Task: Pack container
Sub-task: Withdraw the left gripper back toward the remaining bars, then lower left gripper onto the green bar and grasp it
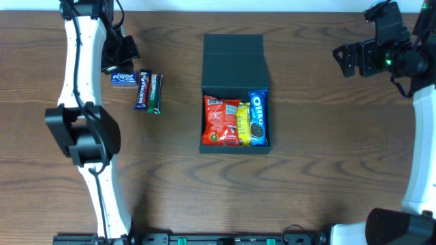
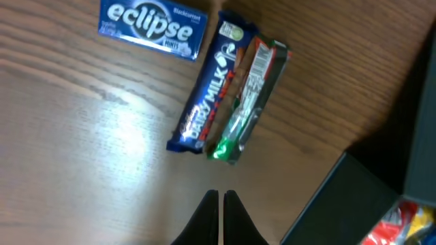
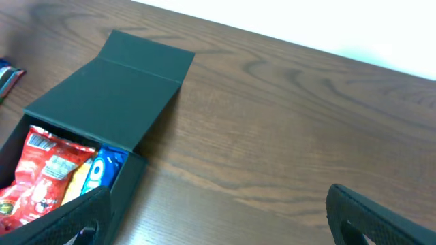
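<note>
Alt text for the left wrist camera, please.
Three snacks lie on a brown wooden table: a blue Eclipse mints box, a blue Dairy Milk bar and a silver-green wrapped bar touching it. The shut left gripper sits below; a dark green-black box corner shows right.

Overhead straight down over whole table (image 1: 327, 150); wrist views close, oblique; container (image 3: 116, 82) common to all.

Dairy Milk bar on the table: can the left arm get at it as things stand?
Probably yes. The left gripper, jaws shut, hangs just short of the Dairy Milk bar, with only bare table between. The green-tipped bar lies against one long side, so a clean pinch may be awkward.
</note>
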`<state>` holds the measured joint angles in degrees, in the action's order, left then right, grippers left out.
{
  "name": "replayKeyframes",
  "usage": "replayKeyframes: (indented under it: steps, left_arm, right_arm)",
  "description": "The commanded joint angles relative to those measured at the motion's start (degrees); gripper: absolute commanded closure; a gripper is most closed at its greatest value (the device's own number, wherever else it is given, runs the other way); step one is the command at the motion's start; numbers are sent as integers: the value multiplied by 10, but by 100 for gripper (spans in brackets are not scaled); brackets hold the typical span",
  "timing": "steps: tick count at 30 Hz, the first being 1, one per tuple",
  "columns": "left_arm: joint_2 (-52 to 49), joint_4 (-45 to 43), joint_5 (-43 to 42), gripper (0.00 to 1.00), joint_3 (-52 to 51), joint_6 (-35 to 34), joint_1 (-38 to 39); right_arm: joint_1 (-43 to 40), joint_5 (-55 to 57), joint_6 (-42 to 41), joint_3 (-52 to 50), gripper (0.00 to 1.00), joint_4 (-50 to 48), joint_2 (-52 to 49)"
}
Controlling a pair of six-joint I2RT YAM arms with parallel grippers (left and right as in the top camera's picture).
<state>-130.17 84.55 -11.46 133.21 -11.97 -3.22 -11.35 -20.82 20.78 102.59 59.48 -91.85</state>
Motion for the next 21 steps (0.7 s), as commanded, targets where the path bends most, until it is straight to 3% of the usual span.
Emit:
replayKeyframes:
  steps: [1, 6, 12, 19, 21]
  left_arm:
    - [86, -10, 28, 94, -51, 0, -2]
    - [182, -90, 71, 92, -215, 4, 0]
    - [156, -209, 91, 87, -281, 23, 12]
    - [75, -316, 84, 58, -281, 84, 65]
    - [57, -330, 84, 58, -281, 100, 77]
  right_arm:
    - [-3, -2, 7, 1, 1, -13, 0]
    - [-3, -2, 7, 0, 1, -34, 0]
    - [-3, -2, 7, 0, 1, -31, 0]
    - [-3, -2, 7, 0, 1, -15, 0]
    - [-3, -2, 7, 0, 1, -10, 0]
